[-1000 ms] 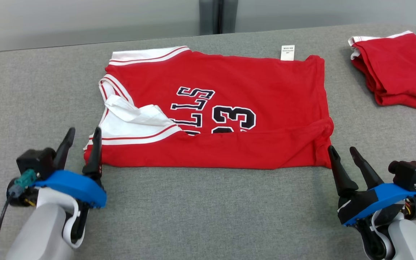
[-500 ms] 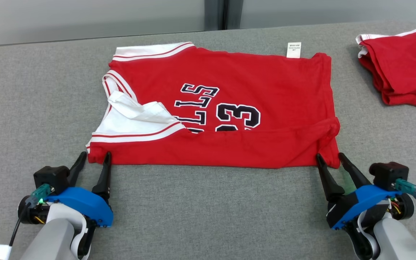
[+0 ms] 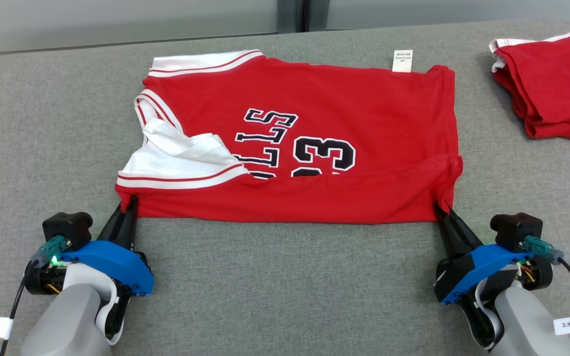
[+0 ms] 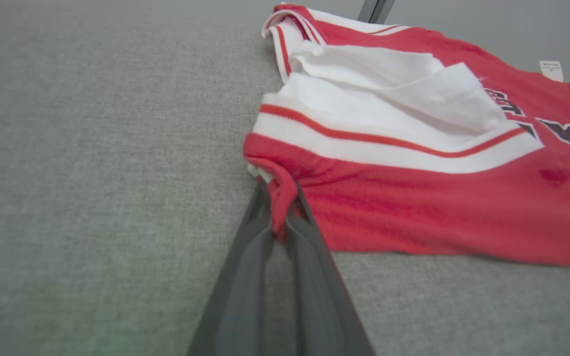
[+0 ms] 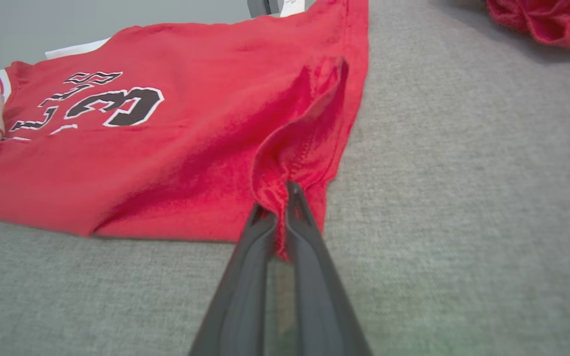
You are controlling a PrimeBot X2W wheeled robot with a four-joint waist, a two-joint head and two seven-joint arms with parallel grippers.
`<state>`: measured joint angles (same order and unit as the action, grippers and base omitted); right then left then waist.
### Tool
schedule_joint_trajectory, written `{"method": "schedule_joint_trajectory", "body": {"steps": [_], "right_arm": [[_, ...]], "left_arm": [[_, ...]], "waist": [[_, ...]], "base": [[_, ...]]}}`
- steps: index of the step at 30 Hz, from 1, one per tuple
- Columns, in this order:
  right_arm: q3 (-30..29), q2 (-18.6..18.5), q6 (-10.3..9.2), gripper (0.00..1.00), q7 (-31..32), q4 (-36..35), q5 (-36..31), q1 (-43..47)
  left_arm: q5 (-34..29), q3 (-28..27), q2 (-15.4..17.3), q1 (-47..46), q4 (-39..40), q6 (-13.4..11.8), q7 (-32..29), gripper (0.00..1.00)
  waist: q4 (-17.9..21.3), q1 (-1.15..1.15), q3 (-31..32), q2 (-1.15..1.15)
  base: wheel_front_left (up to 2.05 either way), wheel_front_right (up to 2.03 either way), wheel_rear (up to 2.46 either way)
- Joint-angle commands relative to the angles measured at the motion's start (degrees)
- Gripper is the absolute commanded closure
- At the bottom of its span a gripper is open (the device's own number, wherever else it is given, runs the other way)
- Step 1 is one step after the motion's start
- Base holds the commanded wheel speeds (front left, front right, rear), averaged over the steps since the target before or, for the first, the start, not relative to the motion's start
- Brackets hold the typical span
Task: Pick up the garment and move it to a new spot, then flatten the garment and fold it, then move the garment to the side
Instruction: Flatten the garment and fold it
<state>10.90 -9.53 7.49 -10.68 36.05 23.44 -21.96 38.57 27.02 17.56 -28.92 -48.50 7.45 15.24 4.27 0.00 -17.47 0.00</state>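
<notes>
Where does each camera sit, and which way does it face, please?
Head view: on the head, looking down at the red jersey on the grey table; left gripper and right gripper show.
Left wrist view: on that wrist, looking along its fingers at a pinched jersey corner.
Right wrist view: likewise, its fingers pinching the other near corner.
Shared: all show the black lettering.

The red jersey (image 3: 364,99) shows "LLS" and "23"; a white cable tag (image 3: 569,324) reads "3米"
</notes>
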Motion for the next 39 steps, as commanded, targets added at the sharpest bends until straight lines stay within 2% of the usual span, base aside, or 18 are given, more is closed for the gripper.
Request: {"method": "schedule_joint_trajectory", "body": {"steps": [1,8,22,32,39], "right_arm": [[0.4,0.1,0.01,1.00,-0.7,0.6,0.5,-0.8],[1.8,0.1,0.01,1.00,-2.3,1.8,2.6,-0.1],[3.9,-1.6,0.01,1.00,-3.2,0.3,7.4,8.7],[1.2,-2.9,0.01,1.00,0.0,-8.9,7.1,20.6],[-4.2,-1.2,0.01,1.00,6.1,-19.7,4.5,30.4]], "left_arm": [[0.7,0.4,0.1,0.0,-0.4,0.0,-0.3,1.00],[0.6,-2.3,0.9,3.0,4.1,0.0,-0.1,1.00],[-3.5,-6.6,-2.8,19.0,14.5,-1.2,0.0,1.00],[-4.5,-8.2,-3.6,29.5,19.9,-1.9,0.0,1.00],[-3.9,-7.9,-3.2,35.4,23.9,-3.1,-0.4,1.00]], "waist": [[0.0,0.00,0.3,0.00],[-1.0,0.00,2.8,0.00],[-5.7,0.00,10.8,0.00],[-6.4,0.00,14.8,0.00],[-6.2,0.00,15.5,0.00]], "base": [[0.00,0.00,0.00],[0.00,0.00,0.00],[0.00,0.00,0.00],[0.00,0.00,0.00],[0.00,0.00,0.00]]}}
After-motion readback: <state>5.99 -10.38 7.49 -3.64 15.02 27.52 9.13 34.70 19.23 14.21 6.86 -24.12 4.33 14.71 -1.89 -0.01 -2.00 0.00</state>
